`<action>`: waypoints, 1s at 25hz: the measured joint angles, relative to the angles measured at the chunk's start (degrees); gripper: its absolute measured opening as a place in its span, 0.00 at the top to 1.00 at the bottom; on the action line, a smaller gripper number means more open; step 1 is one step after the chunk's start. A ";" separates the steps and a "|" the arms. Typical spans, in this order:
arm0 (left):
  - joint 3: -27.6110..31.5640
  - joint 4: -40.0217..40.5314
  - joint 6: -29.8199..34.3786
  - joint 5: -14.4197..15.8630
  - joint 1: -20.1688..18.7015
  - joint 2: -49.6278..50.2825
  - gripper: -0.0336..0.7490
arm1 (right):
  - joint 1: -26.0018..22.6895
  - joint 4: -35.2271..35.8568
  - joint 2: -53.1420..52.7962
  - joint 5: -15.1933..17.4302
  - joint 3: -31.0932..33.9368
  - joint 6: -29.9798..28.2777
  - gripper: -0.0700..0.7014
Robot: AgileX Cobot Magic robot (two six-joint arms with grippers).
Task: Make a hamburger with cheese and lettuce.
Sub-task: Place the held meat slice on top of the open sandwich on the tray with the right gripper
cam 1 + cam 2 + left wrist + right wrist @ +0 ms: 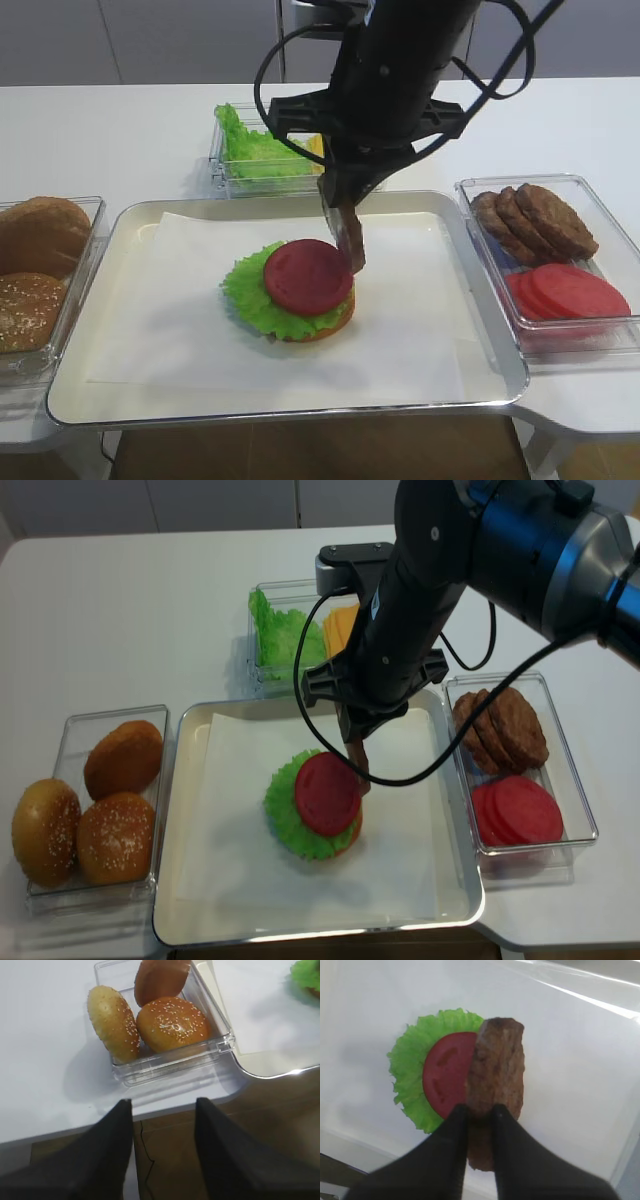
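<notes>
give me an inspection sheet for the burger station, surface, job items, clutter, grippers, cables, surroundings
Surface: white table; metal tray lined with white paper.
Job's things: hamburger on the paper, tomato topmost; lettuce and cheese in the rear bin.
Clutter: buns in the left bin; patties and tomato slices in the right bin.
Grippers: right gripper shut on a patty, held on edge beside the hamburger; left gripper open, empty.
Cables: black cables looping off the right arm.
Surroundings: grey panels behind the table, brown floor in front.

The right gripper (345, 205) clamps a patty (351, 240) on edge, its lower end touching the tomato (308, 276) on the hamburger (292, 292).
</notes>
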 joint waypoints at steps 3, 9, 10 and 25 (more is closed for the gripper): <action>0.00 0.00 0.00 0.00 0.00 0.00 0.56 | 0.00 0.47 0.02 -0.09 0.00 0.00 0.75; 0.00 0.00 0.00 0.00 0.00 0.00 0.56 | 0.00 0.74 0.12 -0.09 0.00 -0.13 0.75; 0.00 0.00 0.00 0.00 0.00 0.00 0.56 | 0.00 0.74 0.12 -0.09 0.00 -0.13 0.75; 0.00 0.00 0.00 0.00 0.00 0.00 0.56 | 0.00 1.34 0.23 -0.09 0.00 -0.16 0.74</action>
